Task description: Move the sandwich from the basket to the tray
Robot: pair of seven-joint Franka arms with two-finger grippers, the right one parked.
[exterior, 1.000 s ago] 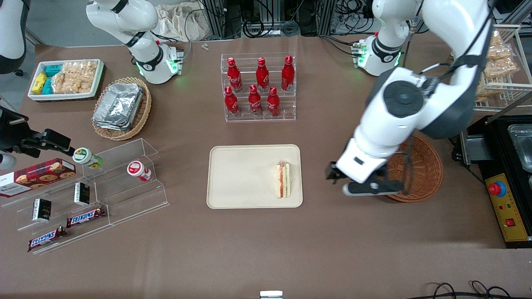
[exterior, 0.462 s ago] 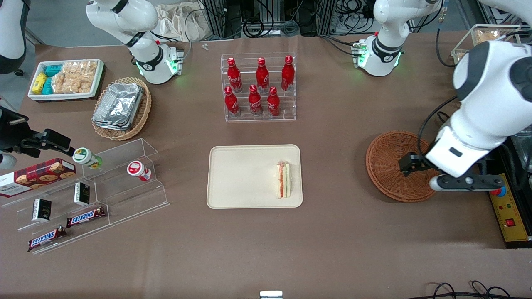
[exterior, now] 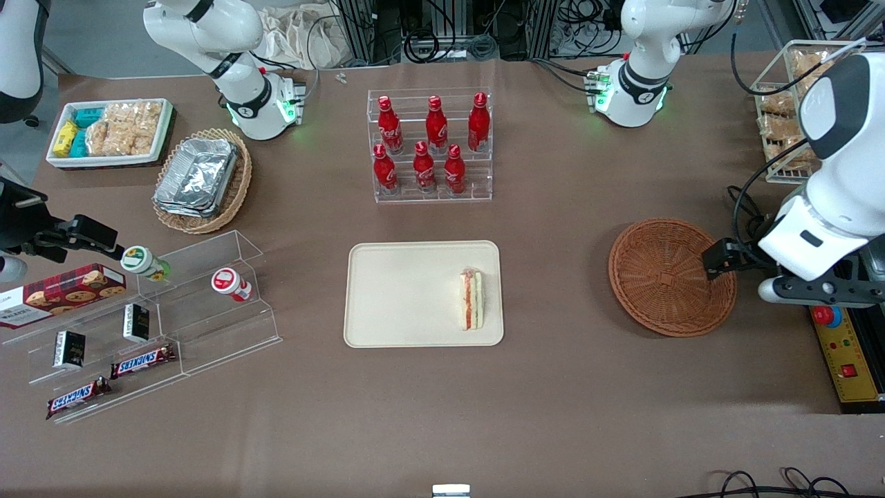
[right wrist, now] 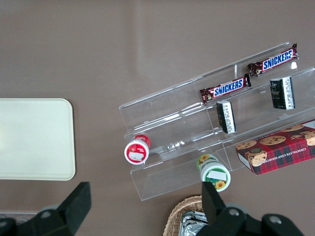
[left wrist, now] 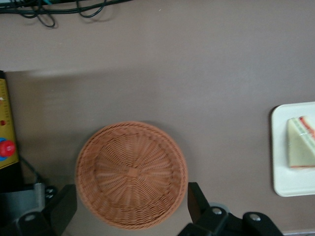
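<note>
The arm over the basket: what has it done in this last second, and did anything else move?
The arm pulled back toward its own end of the table, so its gripper now hangs empty, jaws open, at the basket's edge. The sandwich stayed on the tray.

Bright even overhead light, soft shadows, wrist pics blurry
</note>
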